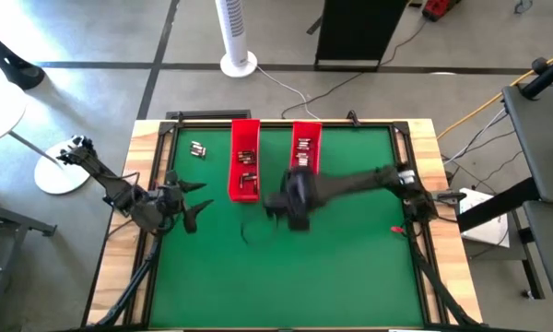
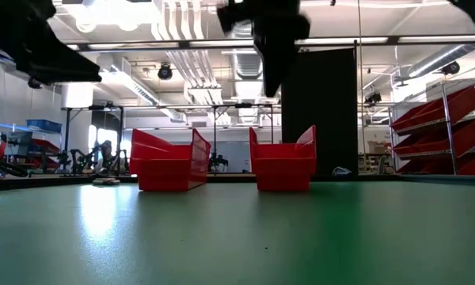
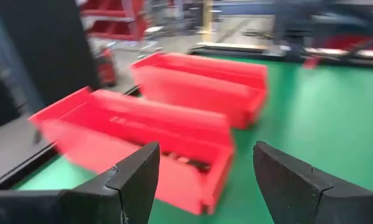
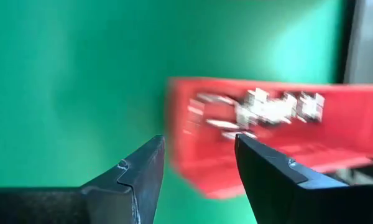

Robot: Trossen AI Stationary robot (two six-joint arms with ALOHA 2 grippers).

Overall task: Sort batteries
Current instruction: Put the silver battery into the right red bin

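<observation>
Overhead, we are looking down on a green table [image 1: 350, 277] with two dark robot arms. Nearest the front, the left gripper [image 1: 195, 210] is hovering at the table's left side with its fingers spread wide and nothing between them; its wrist camera is facing the trays. The right gripper [image 1: 275, 205] is hanging above the middle of the table, just in front of the right tray, and its wrist camera is showing the fingers parted to a medium gap and carrying nothing.

Beyond the grippers, two long red trays are lying side by side. The left tray [image 1: 244, 159] is holding a few batteries near its front end, and the right tray [image 1: 305, 146] is holding a cluster of batteries [image 4: 261, 107] that are showing as silvery flecks in the right wrist view. Farther back and to the left, a small group of loose batteries [image 1: 198, 149] is lying on the bare green, well apart from both trays.

We are judging the sorting as well advanced: most batteries are sitting in trays, and that small loose group is what remains.

We are finding no readable brand or label; any print on the batteries is probably too small to make out.
</observation>
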